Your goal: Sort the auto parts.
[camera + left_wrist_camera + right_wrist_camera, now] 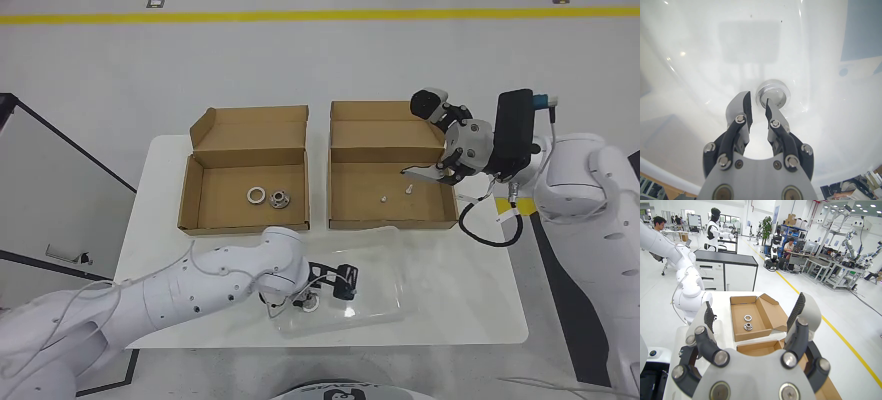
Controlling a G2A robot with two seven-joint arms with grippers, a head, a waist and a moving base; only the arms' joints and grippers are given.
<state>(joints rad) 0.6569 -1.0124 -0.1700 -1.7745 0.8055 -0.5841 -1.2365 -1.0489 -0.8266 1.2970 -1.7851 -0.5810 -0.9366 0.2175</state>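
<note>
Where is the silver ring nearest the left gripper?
In the left wrist view, the silver ring lies in the clear tray at the near edge of the table, the left gripper open astride its wall.

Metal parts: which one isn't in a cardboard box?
The silver collar, lying in the clear tray right at the open left gripper. The ring and flanged hub share one cardboard box; two small screws lie in the second box.

A tiny pale part (383,199) in the right cardboard box (355,195) is too small to identify.
</note>
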